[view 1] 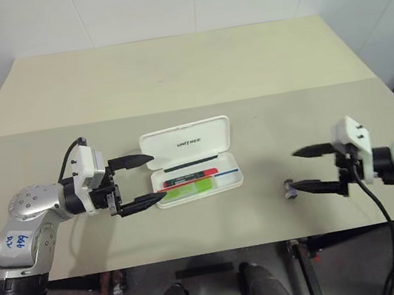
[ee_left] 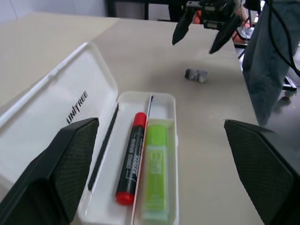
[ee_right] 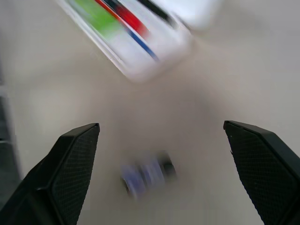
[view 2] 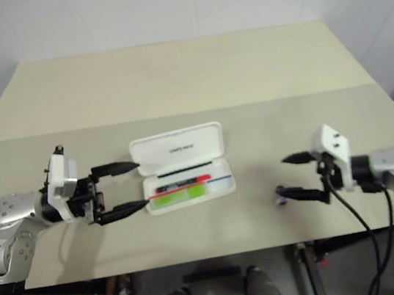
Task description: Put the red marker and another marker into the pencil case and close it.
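On the table (view 1: 172,77), near its front edge, the pencil case (view 1: 193,164) lies open with its lid tilted back. Inside its tray the red marker (ee_left: 130,158) and the yellow-green highlighter (ee_left: 155,172) lie side by side. Just beside the case, the left gripper (view 1: 137,180) has its fingers spread wide and holds nothing. Well apart, the right gripper (view 1: 310,168) is also wide and empty, near a small dark object (view 1: 289,190).

Both silver arms reach inward; the left black two-fingered gripper (view 1: 137,180) and right black two-fingered gripper (view 1: 310,169) stand spread wide, empty.
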You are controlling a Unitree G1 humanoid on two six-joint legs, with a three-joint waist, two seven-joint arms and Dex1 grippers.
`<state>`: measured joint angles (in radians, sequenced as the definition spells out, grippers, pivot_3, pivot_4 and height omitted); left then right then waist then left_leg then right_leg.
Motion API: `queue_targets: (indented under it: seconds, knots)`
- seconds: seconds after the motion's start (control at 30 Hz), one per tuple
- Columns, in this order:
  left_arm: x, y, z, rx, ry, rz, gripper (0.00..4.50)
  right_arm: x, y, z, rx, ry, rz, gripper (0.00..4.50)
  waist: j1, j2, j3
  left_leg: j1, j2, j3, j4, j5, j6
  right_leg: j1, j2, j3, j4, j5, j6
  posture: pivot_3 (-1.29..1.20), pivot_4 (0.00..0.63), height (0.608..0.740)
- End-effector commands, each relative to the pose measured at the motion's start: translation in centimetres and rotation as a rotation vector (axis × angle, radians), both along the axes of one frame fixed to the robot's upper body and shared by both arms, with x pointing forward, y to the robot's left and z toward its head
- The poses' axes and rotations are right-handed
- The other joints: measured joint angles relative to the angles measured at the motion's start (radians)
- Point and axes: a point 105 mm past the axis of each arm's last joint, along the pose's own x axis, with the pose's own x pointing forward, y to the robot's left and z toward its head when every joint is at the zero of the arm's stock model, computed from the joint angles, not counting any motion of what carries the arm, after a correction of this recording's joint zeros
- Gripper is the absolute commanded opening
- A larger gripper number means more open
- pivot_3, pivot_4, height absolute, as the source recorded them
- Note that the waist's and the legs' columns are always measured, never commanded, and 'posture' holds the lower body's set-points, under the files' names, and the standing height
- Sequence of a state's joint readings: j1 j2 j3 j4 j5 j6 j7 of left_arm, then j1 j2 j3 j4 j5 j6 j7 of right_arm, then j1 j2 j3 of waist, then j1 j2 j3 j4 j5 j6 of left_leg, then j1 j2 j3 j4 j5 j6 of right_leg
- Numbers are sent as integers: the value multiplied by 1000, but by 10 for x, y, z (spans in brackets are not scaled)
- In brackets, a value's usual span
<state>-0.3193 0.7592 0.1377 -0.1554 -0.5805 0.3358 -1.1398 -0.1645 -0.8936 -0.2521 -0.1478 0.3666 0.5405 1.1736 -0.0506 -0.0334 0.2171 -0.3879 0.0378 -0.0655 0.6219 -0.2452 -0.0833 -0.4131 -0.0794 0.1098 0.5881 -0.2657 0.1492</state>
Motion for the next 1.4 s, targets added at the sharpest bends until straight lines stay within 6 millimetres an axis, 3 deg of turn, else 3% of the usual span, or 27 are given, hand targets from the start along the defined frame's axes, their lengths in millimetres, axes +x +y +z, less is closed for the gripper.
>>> queue_targets:
  seconds: [0.03,0.1,0.23,0.5,0.77,0.9,1.13,1.4]
  knots:
    - [-4,-7,12,-6,-42,-39,4500,5,-12,16,-10,-81,-147,4469,-5,0,0,0,0,0,1,0,0,0,0,0,0,0,0,0,150,740]
    - [-4,-7,13,-7,-41,-39,4500,7,-13,16,-2,-89,-205,4469,-10,0,0,1,0,1,2,0,0,0,0,1,0,1,-1,0,150,740]
    - [-9,-10,4,-18,-3,-43,4500,7,3,20,144,-135,-462,4469,-9,-1,-1,1,1,0,1,1,1,0,1,0,1,3,-2,0,150,740]
    - [-7,-12,-2,-31,20,-50,4500,-21,43,5,281,-17,-556,4469,4,-2,-1,-1,1,0,1,1,1,0,1,1,-3,3,-2,0,150,740]
    - [0,-12,-1,-28,22,-76,4500,-37,48,-23,281,48,-705,4469,2,-2,-1,-1,1,0,-2,0,1,0,1,0,-5,3,-3,0,150,740]
    - [1,-14,0,-23,21,-90,4500,-36,43,-29,274,33,-760,4469,-4,-2,-1,-1,1,1,-2,0,1,0,0,0,-6,3,-3,0,150,740]
    - [5,-14,5,-16,9,-98,4500,-35,57,-41,309,53,-777,4469,-5,-2,-1,0,1,1,-6,0,1,0,0,0,-9,3,-3,0,150,740]
    - [4,-12,7,-12,0,-85,4500,-29,56,-52,288,49,-804,4469,-4,-2,-1,-1,2,1,-10,0,1,-1,0,-1,-12,3,-3,0,150,740]
